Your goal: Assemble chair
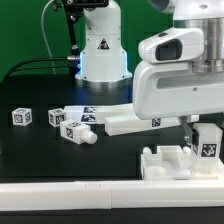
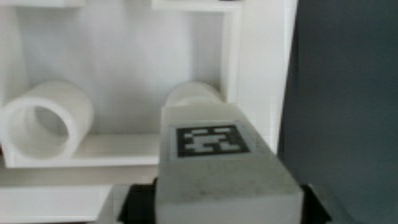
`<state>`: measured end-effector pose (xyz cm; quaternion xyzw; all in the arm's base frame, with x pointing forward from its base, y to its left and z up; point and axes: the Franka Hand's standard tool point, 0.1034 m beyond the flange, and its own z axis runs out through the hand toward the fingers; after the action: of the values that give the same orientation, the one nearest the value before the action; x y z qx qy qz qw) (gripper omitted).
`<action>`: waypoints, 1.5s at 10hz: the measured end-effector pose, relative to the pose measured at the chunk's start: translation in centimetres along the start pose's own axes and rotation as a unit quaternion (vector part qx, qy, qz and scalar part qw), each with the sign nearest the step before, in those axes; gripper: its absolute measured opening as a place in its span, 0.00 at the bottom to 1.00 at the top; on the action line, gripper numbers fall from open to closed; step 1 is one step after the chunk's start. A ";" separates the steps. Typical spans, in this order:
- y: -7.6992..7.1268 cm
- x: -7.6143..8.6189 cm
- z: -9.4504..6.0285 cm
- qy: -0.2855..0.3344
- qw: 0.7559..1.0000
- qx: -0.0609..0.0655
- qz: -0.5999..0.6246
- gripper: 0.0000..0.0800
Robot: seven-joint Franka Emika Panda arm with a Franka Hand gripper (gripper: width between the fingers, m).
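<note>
Nearest the wrist camera, the tagged post [image 2: 210,150] fills the space under the gripper [image 1: 200,131], its long axis running straight away from the wrist; the jaws are clamped on it. Just beyond the post lies the chair frame [image 2: 107,150] with its round socket [image 2: 45,122]; the flat plank [image 1: 125,120] lies well behind the post

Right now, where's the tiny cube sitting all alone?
The tiny cube sits at the exterior view's far left, just left of the nearest white chair piece.
</note>
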<state>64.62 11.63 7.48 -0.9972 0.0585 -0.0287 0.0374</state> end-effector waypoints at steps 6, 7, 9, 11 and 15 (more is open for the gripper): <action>0.0 0.5 0.1 0.009 0.907 0.026 0.420 0.36; -0.1 0.4 0.1 0.008 0.900 0.026 0.435 0.36; 0.0 0.4 0.1 0.005 0.928 0.021 0.372 0.46; -0.4 0.4 -0.2 0.001 0.980 0.020 0.200 0.78; -0.4 0.5 -0.2 0.005 0.999 0.018 0.046 0.81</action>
<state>65.11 11.92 7.75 -0.9924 0.1045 -0.0330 0.0562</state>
